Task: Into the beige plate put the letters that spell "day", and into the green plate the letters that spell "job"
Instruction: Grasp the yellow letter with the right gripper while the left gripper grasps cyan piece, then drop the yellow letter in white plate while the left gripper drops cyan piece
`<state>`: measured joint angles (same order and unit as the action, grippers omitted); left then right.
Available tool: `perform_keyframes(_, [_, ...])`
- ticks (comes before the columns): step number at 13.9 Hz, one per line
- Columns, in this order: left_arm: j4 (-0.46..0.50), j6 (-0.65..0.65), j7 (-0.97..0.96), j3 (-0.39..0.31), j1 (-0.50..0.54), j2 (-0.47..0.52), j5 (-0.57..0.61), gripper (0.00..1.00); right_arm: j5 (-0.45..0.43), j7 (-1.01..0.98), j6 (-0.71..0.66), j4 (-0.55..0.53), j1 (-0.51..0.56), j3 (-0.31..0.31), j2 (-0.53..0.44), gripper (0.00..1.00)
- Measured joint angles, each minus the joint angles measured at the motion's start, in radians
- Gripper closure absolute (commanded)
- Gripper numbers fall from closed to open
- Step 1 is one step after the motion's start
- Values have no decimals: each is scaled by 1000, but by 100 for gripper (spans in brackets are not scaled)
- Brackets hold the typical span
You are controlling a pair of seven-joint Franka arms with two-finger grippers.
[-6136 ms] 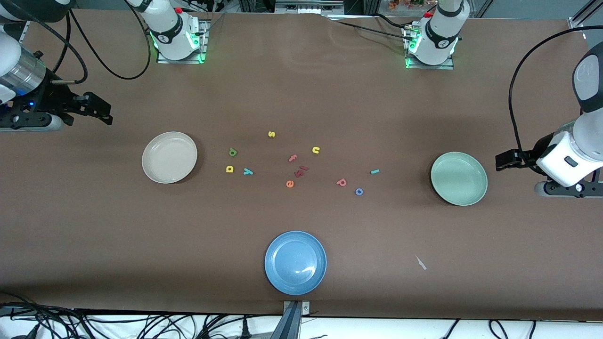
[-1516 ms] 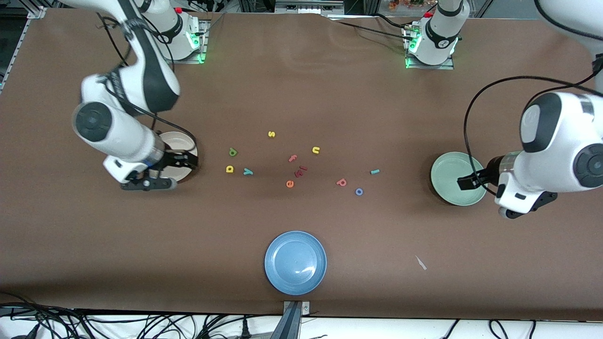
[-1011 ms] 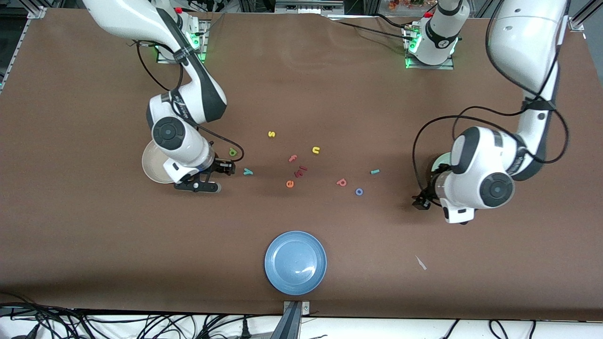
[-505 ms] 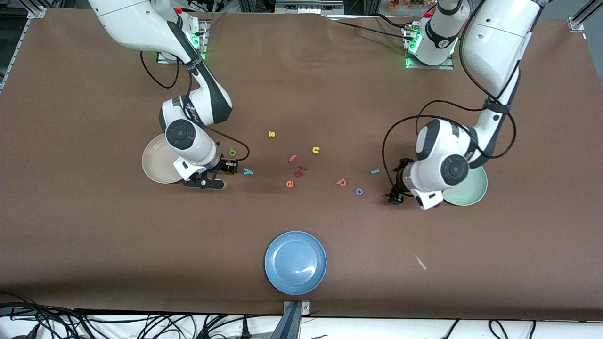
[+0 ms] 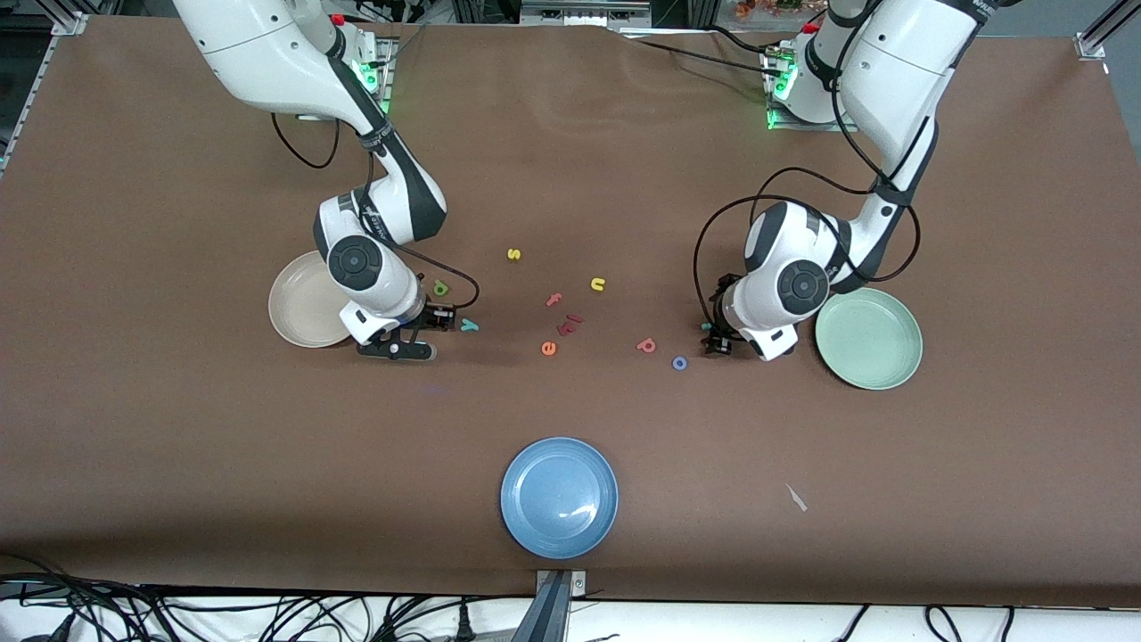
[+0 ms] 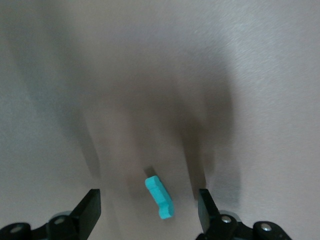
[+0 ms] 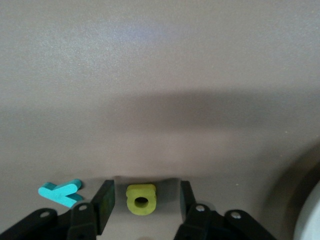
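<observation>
Right wrist view: I see the yellow a point(image 7: 141, 199) lying flat on the table point(image 7: 160, 75), between my right gripper point(image 7: 144, 202)'s parted fingers, a gap either side, nothing grasped.
Teal y point(image 7: 61, 192): on the table just beside that gripper, touching neither finger.
Green d point(image 5: 440, 288): farther from the front camera than the right gripper, loose on the table.
Beige plate point(image 5: 301, 301): beside the right gripper, partly under the arm; no letter on its visible part.
Teal j point(image 6: 160, 197): flat between the spread fingers of my left gripper point(image 6: 149, 204), apparently untouched, though motion blur softens this view.
Blue o point(image 5: 679, 363) and pinkish-red b point(image 5: 646, 345): on the table near the left gripper, toward the table's middle.
Green plate point(image 5: 869, 337): just beside the left arm's wrist, nothing in it.
</observation>
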<state>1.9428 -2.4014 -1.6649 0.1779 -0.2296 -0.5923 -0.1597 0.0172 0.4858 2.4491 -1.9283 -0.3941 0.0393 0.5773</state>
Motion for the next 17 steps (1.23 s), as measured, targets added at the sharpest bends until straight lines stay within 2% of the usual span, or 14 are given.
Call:
perform_keyframes(2, [8, -28, -4, -1, -1, 4, 0, 58, 0, 7, 0, 0, -4, 0, 5, 55])
perform_keyframes(4, [13, -31, -8, -2, -1, 11, 0, 83, 0, 10, 0, 0, -6, 0, 7, 72])
perform_keyframes(6, [17, -31, -10, -2, -1, 14, 0, 100, 0, 13, 0, 0, -7, 0, 7, 80])
perform_keyframes(10, [18, -26, -5, -5, 0, 29, 21, 100, 0, 15, -3, 7, -7, -1, 5, 80])
perform_keyframes(12, [12, 37, 17, -7, 15, 80, 72, 100, -1, 15, -32, 21, -7, -11, -8, 80])
perform_keyframes(14, [4, 155, 122, -12, 64, 162, 85, 100, -2, -9, -101, 32, -7, -47, -42, 80])
perform_keyframes(17, [4, 311, 394, -22, 203, 257, 95, 100, -2, -115, -201, 30, -5, -134, -80, 80])
